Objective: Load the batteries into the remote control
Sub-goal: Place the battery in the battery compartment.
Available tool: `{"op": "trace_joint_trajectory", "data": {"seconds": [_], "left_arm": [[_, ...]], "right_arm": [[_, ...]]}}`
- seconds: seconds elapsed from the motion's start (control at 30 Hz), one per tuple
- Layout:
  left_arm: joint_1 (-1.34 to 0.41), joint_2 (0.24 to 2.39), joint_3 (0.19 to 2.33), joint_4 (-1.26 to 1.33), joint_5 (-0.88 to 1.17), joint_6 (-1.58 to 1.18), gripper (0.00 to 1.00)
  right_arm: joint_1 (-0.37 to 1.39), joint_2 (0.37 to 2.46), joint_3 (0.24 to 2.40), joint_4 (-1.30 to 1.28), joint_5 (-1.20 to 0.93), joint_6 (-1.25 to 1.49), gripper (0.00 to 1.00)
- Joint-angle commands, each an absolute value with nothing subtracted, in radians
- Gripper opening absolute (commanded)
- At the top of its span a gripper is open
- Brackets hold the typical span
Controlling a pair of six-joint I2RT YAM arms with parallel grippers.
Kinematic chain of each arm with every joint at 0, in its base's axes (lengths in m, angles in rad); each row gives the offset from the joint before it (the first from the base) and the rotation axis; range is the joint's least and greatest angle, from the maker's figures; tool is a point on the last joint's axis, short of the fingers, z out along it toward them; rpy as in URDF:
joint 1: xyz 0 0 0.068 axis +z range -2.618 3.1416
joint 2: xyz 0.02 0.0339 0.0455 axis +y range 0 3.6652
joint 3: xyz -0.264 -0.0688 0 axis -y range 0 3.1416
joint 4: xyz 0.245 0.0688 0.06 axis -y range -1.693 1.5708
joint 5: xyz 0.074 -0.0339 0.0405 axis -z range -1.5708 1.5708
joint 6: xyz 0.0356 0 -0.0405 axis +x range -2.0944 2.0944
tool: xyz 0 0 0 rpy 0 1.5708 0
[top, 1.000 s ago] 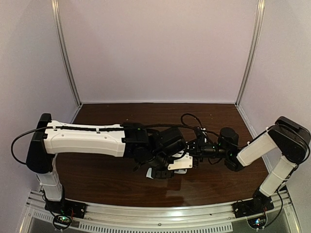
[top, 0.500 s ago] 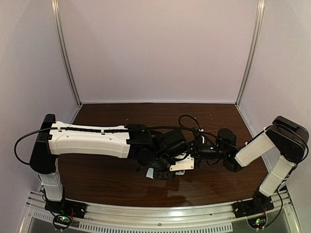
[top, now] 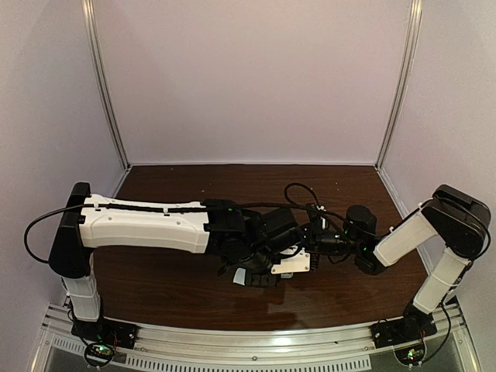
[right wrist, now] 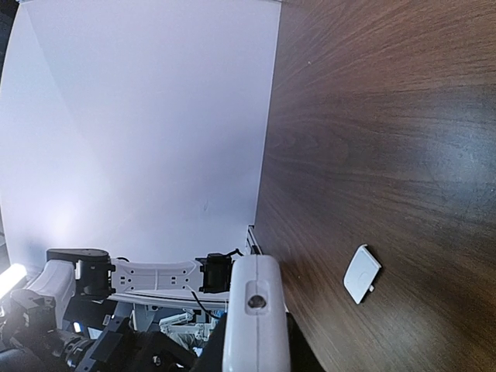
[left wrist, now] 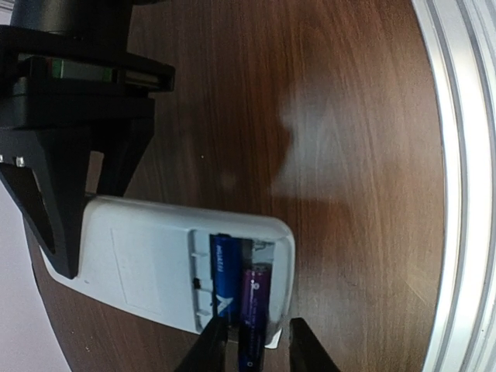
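Print on tiny blue and purple cylindrical batteries (left wrist: 225,279) is unreadable. Left claw (left wrist: 256,346) straddles one, fingers apart; right claw (right wrist: 254,347) clamps small white plastic remote control (left wrist: 139,256).

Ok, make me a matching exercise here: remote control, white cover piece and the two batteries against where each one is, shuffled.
1 remote control
2 white cover piece
3 blue battery
4 purplish battery

a lying on the table
b fully in the open compartment
c gripped by the right pincer
d half in, flanked by the left pincer

Pairs: 1-c, 2-a, 3-b, 4-d
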State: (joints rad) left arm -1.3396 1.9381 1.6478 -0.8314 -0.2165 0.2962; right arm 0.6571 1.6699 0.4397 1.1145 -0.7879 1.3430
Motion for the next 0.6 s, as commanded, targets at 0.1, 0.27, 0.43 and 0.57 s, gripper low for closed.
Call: {"op": "trace_joint_trajectory", "data": {"seconds": [0.1,0.27,0.43,0.57], "left_arm": [[-1.344,1.905,1.667,-0.813,-0.243,0.259,0.40],[-1.339,1.801,1.603,-0.692,-0.261,0.214,0.49],[-1.309,1.650,1.467,-0.532,-0.242,0.135,0.62],[-1.204,1.485,1.283,-0.358,-0.080,-0.033,0.75]], "right_arm": [[0.666,1.692,0.453,1.209,-0.790,1.370,0.00],[0.657,1.696,0.451,1.225,-0.773,1.381,0.00],[0.649,1.688,0.464,1.230,-0.773,1.380,0.00],[0.639,1.671,0.471,1.244,-0.779,1.382,0.00]]}}
